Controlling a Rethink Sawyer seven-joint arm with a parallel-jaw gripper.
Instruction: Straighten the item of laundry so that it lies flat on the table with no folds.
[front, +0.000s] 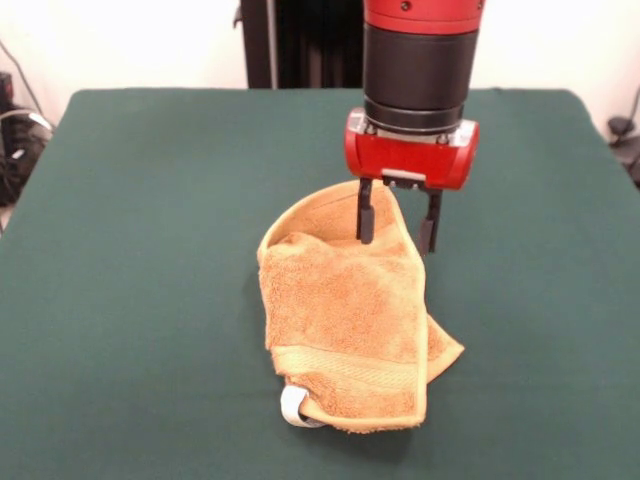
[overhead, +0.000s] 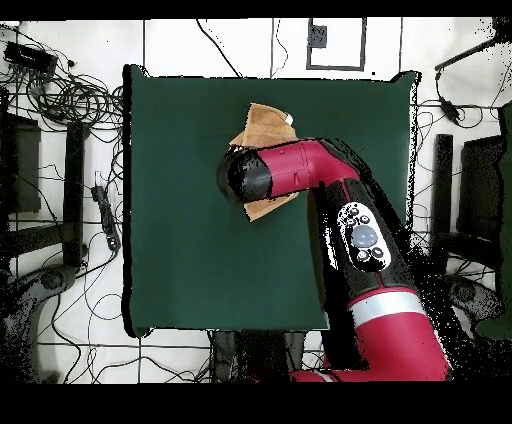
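The item of laundry (front: 345, 320), an orange-tan towel, lies crumpled and folded over itself at the middle of the green table (front: 140, 260). Its far edge curls up in an arc, and a white tag loop (front: 293, 408) sticks out at its near corner. My gripper (front: 397, 245) hangs over the towel's far right part. It is open, its two black fingers (front: 366, 218) straddling the raised edge and gripping nothing. From overhead, the towel (overhead: 263, 125) shows on both sides of the arm's wrist (overhead: 248, 176), which hides the fingers.
The green cloth spreads wide on all sides of the towel, more so to its left in the front view. Overhead, the table (overhead: 180, 250) is ringed by cables (overhead: 70, 95) and dark stands on the floor.
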